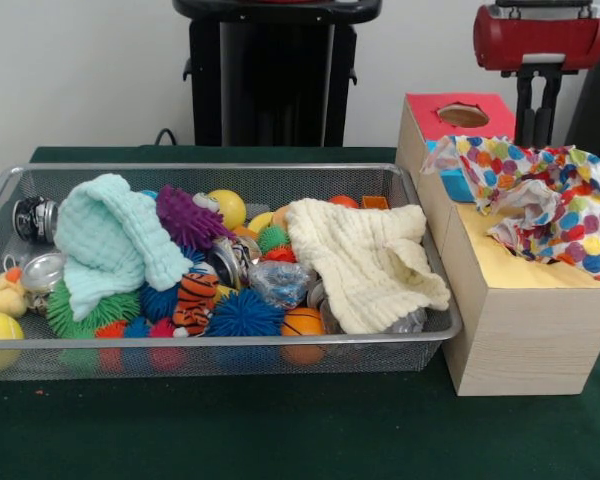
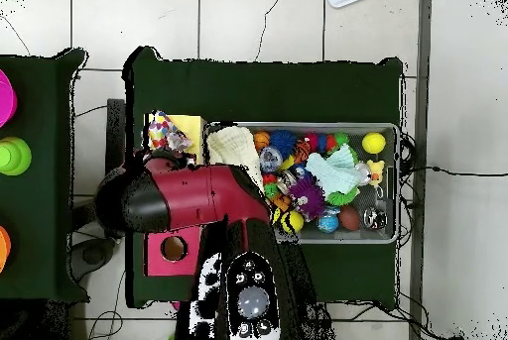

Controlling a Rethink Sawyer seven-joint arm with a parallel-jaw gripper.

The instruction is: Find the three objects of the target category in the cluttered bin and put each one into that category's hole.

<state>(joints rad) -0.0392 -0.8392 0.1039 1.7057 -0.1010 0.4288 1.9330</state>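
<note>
bin [image 1: 220,172]: silver wire mesh | spotted pieces [image 1: 540,195]: thin cloth | box [image 1: 520,335]: pale wood-grain (matt)

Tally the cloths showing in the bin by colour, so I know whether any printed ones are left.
Mint cloth: 1
Cream cloth: 1
Printed fabric: 0 showing in the bin
Total: 2
A printed heap lies on the boxes. I cannot tell how many pieces are in it.
</note>
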